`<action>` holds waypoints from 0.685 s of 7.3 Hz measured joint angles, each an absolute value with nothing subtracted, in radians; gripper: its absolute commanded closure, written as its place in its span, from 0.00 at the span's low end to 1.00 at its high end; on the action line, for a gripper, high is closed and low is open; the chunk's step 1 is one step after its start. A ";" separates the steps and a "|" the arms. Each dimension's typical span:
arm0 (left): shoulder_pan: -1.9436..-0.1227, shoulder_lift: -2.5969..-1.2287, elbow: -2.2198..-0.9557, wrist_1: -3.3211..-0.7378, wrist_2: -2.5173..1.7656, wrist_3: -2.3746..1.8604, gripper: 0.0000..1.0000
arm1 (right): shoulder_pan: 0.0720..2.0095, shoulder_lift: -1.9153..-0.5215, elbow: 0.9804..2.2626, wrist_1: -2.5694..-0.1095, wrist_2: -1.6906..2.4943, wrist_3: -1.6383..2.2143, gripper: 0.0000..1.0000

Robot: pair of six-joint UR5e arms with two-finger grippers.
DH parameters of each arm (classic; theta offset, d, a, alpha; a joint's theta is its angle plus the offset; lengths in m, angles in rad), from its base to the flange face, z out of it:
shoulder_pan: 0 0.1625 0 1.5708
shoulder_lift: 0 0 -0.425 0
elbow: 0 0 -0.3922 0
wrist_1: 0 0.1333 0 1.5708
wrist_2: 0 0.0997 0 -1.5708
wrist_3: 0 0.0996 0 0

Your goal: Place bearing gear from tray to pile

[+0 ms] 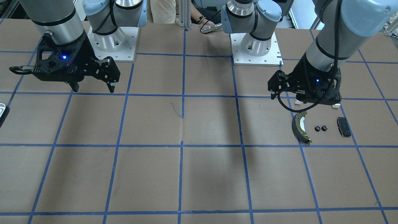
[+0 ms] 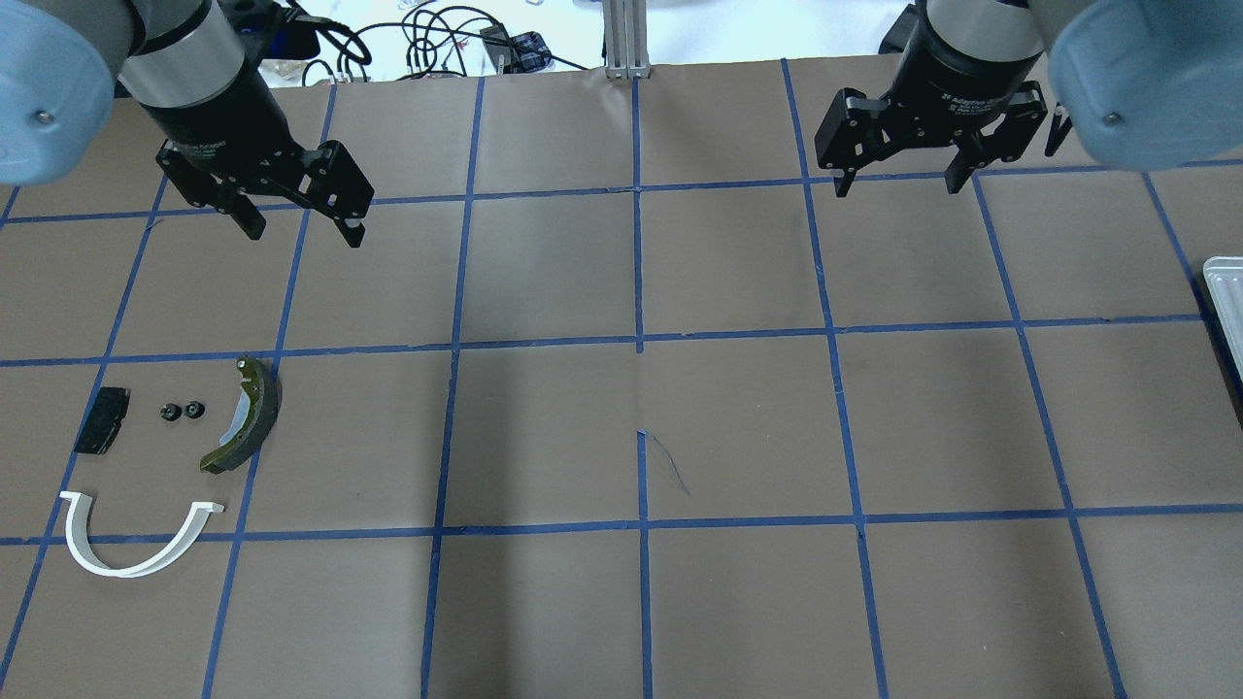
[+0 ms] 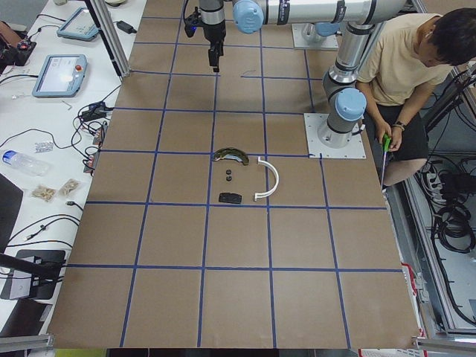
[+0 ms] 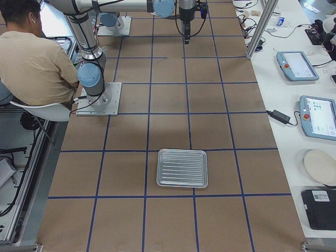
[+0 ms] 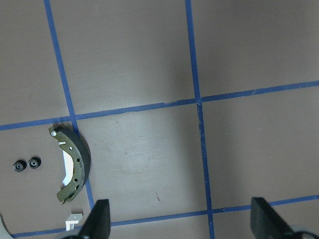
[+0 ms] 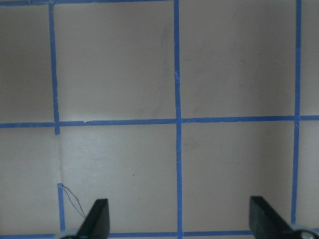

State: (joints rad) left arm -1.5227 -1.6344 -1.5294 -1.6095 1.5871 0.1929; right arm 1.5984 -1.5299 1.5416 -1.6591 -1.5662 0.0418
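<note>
Overhead exterior — two bearing gears (image 2: 194, 410), one brake shoe (image 2: 248, 416), one tray (image 2: 1228, 301).

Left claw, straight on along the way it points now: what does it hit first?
Most likely bare table. The left claw points down, and its wrist view shows only brown paper and blue tape between the open fingers. The brake shoe lies off to one side of that line.

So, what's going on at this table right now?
Nothing is being handled. The left gripper and right gripper both hover above the table, open and empty. The tray on the robot's right looks empty. Two small black gears lie in the pile on its left, between the black pad and brake shoe, near the white arch.
</note>
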 measured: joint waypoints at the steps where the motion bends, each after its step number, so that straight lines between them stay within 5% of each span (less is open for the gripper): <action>1: -1.532 -1.617 -1.551 -1.611 1.585 0.187 0.00 | 1.598 -1.530 1.542 -1.659 -1.566 0.042 0.00; 5: -1.539 -1.544 -1.638 -1.611 1.588 0.177 0.00 | 1.598 -1.530 1.542 -1.657 -1.566 0.041 0.00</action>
State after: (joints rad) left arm -1.5390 -1.5443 -1.6378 -1.6110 1.5878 0.1766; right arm 1.5984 -1.5305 1.5416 -1.6569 -1.5662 0.0414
